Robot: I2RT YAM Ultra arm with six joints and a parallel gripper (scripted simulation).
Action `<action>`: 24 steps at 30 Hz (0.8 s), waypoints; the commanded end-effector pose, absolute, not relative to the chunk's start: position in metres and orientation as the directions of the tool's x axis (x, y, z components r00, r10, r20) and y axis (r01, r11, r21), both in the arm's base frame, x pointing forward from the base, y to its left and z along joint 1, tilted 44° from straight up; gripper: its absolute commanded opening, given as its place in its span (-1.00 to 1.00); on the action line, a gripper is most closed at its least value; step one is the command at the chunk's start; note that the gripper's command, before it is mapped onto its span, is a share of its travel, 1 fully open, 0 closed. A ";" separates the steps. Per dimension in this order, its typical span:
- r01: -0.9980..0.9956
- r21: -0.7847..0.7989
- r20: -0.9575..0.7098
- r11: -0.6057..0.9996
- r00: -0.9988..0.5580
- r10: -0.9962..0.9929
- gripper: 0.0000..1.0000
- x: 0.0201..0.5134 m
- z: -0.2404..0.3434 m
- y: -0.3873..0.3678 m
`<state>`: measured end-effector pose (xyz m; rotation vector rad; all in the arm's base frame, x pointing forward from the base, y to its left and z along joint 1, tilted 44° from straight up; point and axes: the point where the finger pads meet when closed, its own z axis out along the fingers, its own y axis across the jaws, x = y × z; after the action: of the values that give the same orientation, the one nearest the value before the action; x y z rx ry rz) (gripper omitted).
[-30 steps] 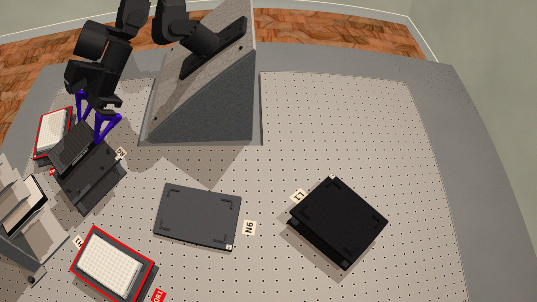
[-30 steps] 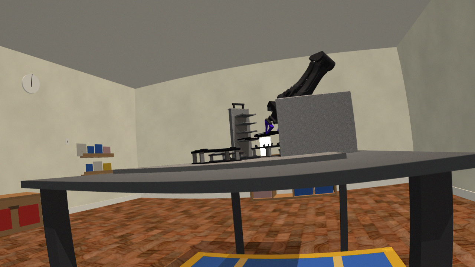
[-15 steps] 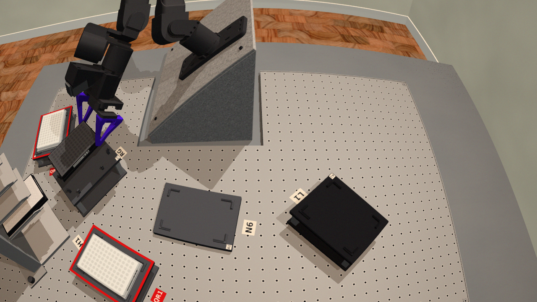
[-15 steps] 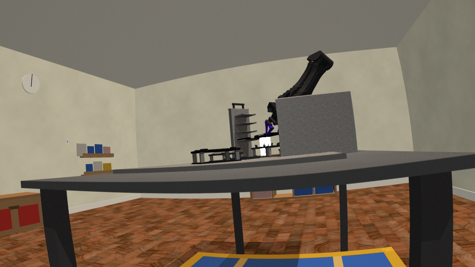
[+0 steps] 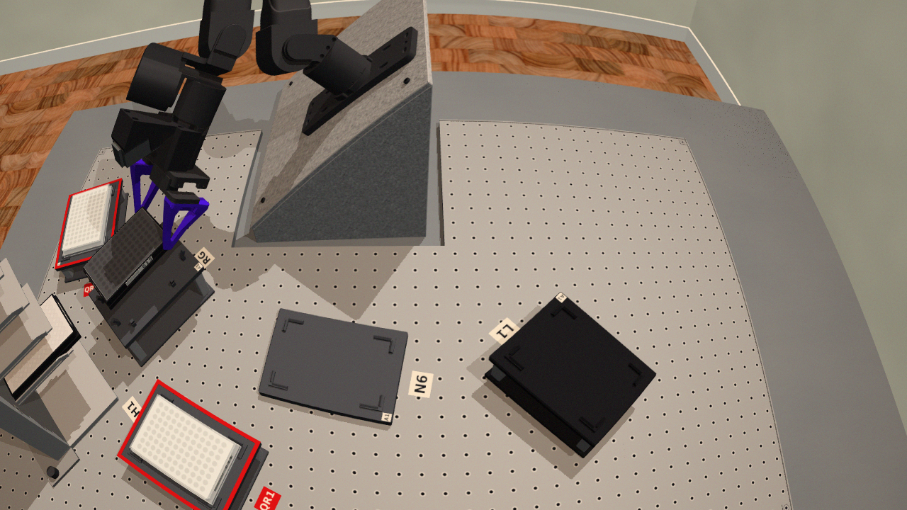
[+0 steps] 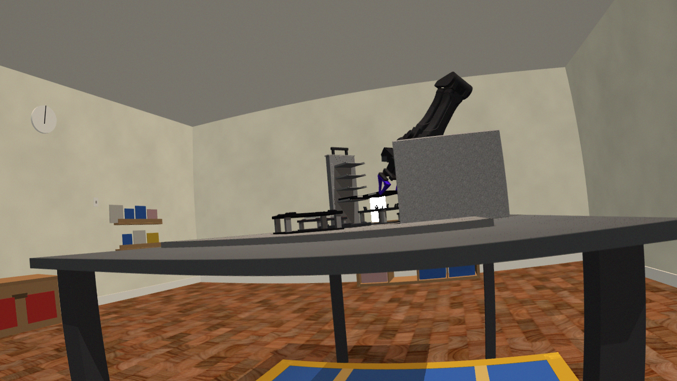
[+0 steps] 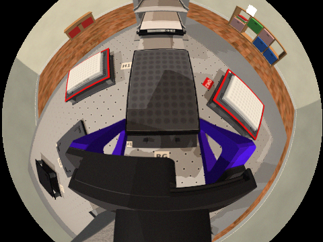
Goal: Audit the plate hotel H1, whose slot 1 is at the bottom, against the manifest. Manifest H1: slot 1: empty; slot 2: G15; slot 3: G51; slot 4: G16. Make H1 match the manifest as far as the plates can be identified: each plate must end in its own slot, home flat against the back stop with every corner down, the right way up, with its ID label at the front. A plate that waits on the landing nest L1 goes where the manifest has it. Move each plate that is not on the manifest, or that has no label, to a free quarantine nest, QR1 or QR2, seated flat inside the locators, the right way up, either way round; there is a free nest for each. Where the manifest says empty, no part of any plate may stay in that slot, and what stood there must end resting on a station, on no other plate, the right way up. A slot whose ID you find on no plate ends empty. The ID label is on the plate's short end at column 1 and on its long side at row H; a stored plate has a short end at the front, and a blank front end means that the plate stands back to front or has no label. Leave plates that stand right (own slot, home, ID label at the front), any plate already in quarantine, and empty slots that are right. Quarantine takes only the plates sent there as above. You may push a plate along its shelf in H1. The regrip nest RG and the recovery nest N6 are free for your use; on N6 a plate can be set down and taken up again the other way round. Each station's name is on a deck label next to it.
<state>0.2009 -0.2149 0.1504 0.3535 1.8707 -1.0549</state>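
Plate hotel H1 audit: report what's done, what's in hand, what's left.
Done: white plates fill both red-framed quarantine nests, one by QR1 and one behind RG. L1 holds no plate.
In hand: the gripper grips a dark plate over the RG nest.
Left: probably setting it down on RG. A white plate sits low in H1, its label unreadable.

A dark table (image 6: 331, 251) fills the middle. On it, a grey block (image 6: 449, 177) at three o'clock hides most of the black arm (image 6: 440, 111); a grey shelf tower (image 6: 337, 182) stands just left. A wall clock (image 6: 43, 118) hangs at nine o'clock.
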 end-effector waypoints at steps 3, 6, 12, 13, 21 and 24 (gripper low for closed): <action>0.616 -0.516 -0.837 0.595 -0.510 -0.198 0.72 0.205 0.155 -0.215; 0.616 -0.517 -0.837 0.595 -0.510 -0.198 0.72 0.205 0.154 -0.216; 0.616 -0.517 -0.837 0.595 -0.510 -0.198 0.72 0.205 0.152 -0.217; 0.616 -0.517 -0.837 0.595 -0.510 -0.198 0.72 0.205 0.152 -0.217; 0.616 -0.517 -0.837 0.595 -0.511 -0.198 0.72 0.205 0.149 -0.220; 0.616 -0.517 -0.837 0.595 -0.511 -0.198 0.72 0.205 0.147 -0.221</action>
<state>0.2010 -0.2222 0.1417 0.3543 1.8735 -1.0538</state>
